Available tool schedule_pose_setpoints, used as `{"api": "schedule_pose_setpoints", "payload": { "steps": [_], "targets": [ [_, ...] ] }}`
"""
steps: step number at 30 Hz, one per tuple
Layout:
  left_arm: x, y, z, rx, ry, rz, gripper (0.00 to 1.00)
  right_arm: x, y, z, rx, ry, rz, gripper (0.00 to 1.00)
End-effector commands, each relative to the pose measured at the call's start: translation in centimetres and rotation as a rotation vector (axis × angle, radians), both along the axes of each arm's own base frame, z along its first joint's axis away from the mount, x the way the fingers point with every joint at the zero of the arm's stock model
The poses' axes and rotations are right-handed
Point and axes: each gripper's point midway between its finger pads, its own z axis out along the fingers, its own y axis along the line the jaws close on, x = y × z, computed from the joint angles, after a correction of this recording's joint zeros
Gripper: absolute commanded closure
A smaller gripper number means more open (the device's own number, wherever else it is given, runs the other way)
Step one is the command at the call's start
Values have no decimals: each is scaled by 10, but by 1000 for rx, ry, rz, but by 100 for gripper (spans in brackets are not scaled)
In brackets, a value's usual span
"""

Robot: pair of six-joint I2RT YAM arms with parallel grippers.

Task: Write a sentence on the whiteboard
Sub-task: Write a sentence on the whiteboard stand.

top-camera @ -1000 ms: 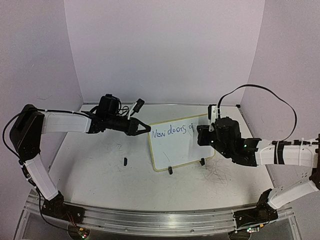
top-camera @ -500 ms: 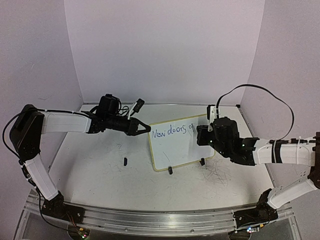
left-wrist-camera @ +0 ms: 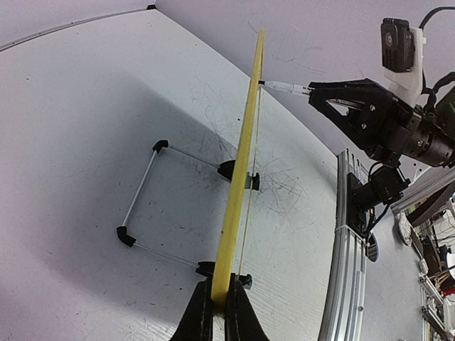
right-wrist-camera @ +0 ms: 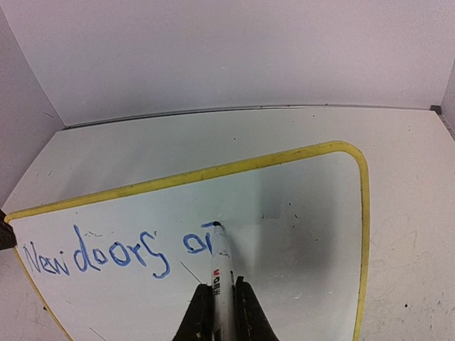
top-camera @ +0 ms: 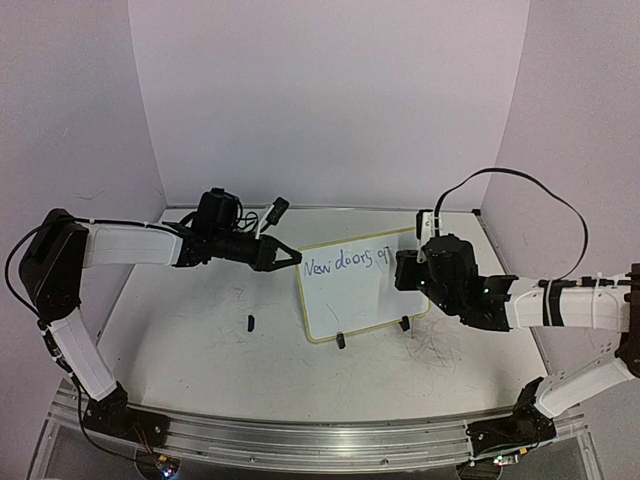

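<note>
Right gripper [right-wrist-camera: 217,302]: you are gripping the marker [right-wrist-camera: 222,266] tight, tip touching the whiteboard [right-wrist-camera: 306,213] where the sentence [right-wrist-camera: 106,256] stops, bare board lying at 3 o'clock.

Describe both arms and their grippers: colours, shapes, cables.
Both the left arm and right arm have white link shells between black joints. The left gripper and right gripper have slim black tapered fingers. A black cable loops over the right arm, whose wrist shows small green lights.
</note>
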Motion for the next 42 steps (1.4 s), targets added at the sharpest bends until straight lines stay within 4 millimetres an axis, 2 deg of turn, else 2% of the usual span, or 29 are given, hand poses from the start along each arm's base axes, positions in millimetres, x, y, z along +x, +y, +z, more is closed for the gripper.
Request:
{"api": "schedule_pose_setpoints", "payload": {
  "steps": [1, 10, 17, 29, 36, 42],
  "targets": [
    [-10, 2, 0, 28, -7, -17, 100, 1, -9, 10, 23, -15, -40, 100],
    [-10, 2, 0, 29, -6, -17, 100, -5, -9, 1, 35, 13, -22, 100],
    [-10, 1, 0, 29, -6, -19, 100, -6, -2, -6, 41, 35, 5, 100],
    [-10, 1, 0, 29, -7, -19, 100, -2, 9, -6, 49, 36, 36, 100],
    [-11, 2, -1, 30, -6, -19, 100, -2, -7, -3, 37, 16, -36, 100],
    [-11, 2, -1, 31, -6, -19, 100, -1, -9, 6, 56, -7, -46, 100]
  ]
}}
